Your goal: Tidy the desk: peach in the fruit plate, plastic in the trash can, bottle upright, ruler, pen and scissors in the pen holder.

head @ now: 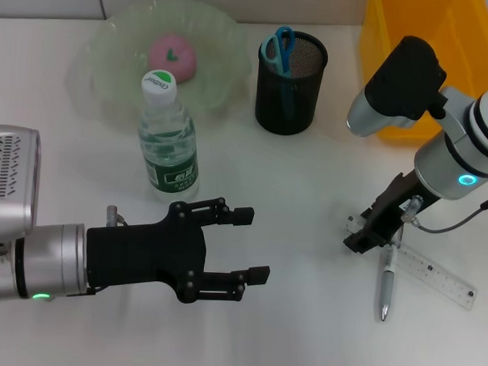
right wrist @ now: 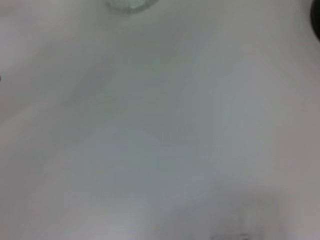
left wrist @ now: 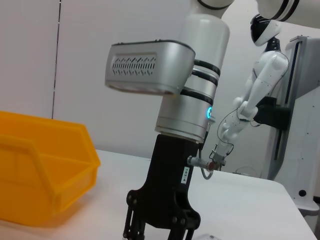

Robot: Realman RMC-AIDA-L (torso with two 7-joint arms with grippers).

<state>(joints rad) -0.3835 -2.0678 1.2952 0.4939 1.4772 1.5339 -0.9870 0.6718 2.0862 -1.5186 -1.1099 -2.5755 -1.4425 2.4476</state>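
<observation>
robotics lab | 2nd humanoid robot (left wrist: 260, 85) by wall | white bench (head: 308, 194) | plain walls

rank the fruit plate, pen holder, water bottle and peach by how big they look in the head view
1. fruit plate, widest by far
2. water bottle and pen holder: the two look alike, and the bottle stands nearer the camera, so no ranking between them
3. peach, smallest

L end effector (head: 241, 244) reaches in horizontally from the left edge, fingers spread wide apart, nothing between. R end effector (head: 367, 234) angled down steeply, tips low; finger state unclear.
</observation>
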